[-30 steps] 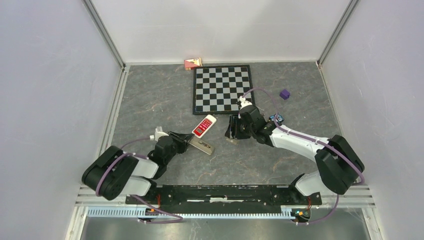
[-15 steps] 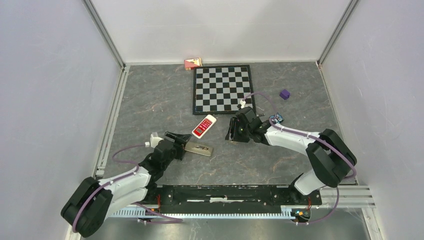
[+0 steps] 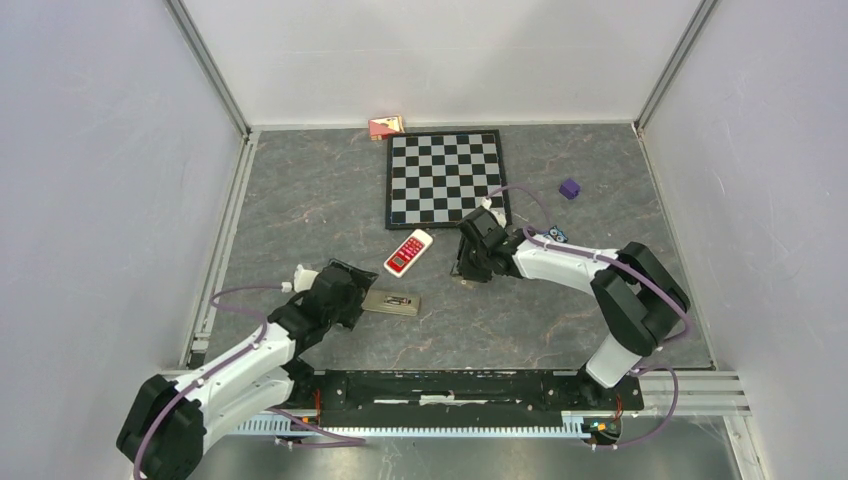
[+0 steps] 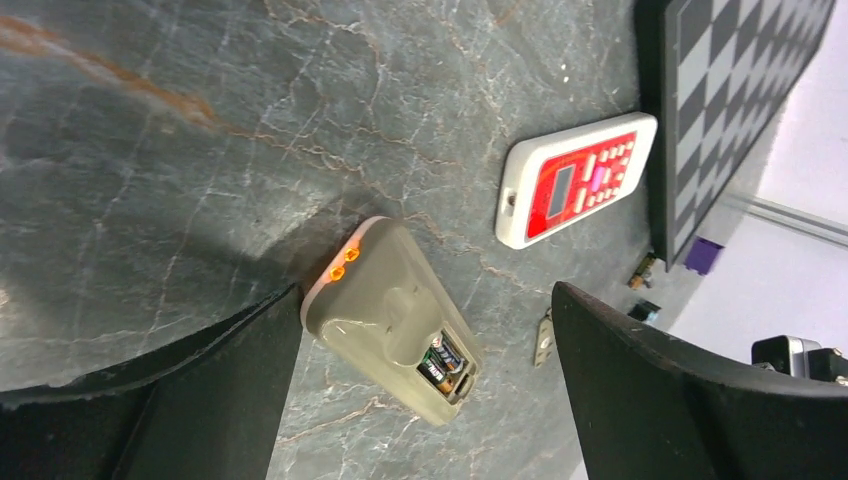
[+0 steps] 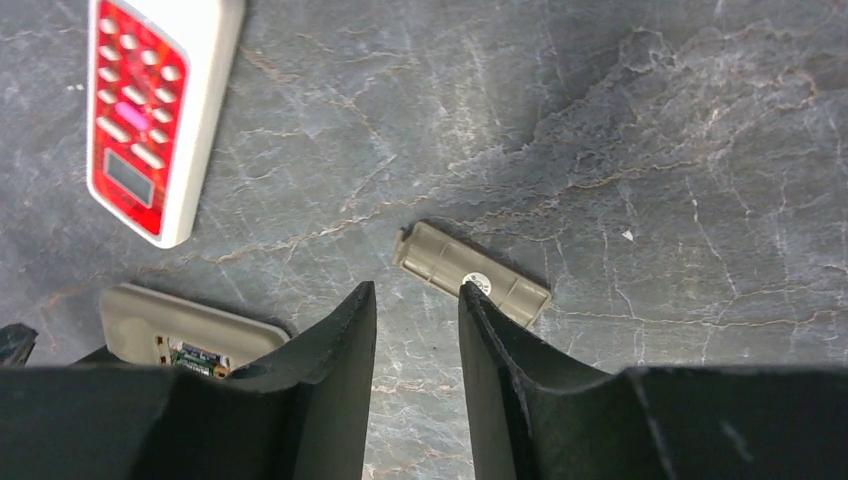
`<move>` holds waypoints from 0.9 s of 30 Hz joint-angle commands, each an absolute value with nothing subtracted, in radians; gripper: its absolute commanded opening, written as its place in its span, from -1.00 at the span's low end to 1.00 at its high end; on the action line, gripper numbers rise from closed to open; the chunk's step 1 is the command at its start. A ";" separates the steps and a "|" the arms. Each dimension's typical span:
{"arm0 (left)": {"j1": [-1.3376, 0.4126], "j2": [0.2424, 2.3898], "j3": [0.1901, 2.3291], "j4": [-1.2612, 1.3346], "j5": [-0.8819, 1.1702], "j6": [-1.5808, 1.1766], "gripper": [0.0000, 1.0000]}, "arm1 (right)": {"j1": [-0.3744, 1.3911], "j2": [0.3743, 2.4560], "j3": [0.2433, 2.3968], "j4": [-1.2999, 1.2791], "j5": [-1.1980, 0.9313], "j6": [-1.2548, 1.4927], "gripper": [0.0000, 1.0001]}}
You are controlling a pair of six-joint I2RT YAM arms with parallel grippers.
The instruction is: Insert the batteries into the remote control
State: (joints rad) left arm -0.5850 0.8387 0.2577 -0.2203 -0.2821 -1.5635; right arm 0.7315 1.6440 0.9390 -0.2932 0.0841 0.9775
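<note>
Left gripper (image 4: 425,295) wide open; remote (image 4: 385,300) lies between its jaws, batteries (image 4: 445,362) in its bay. Right gripper (image 5: 417,290) narrowly parted, empty; cover (image 5: 470,272) just beyond tips. Risk: flat cover skids away under a pinch.

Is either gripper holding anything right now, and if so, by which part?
Nothing is held. The left gripper stands open around the grey plastic remote control; the right gripper has an empty gap, its tips at the flat grey battery cover.

L claw (image 3: 358,290) at grey remote (image 3: 393,302); R claw (image 3: 463,272) near red remote (image 3: 409,251).
</note>
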 commanded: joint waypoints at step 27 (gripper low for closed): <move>-0.577 0.970 0.570 -0.735 -0.402 -1.356 0.99 | 0.739 1.793 1.106 -0.391 0.089 1.113 -0.46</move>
State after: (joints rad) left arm -0.5838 0.9924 0.5110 -0.7063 -0.3046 -1.4124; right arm 0.7334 1.7821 1.0550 -0.3588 0.0608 1.0813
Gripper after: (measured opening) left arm 0.993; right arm 0.272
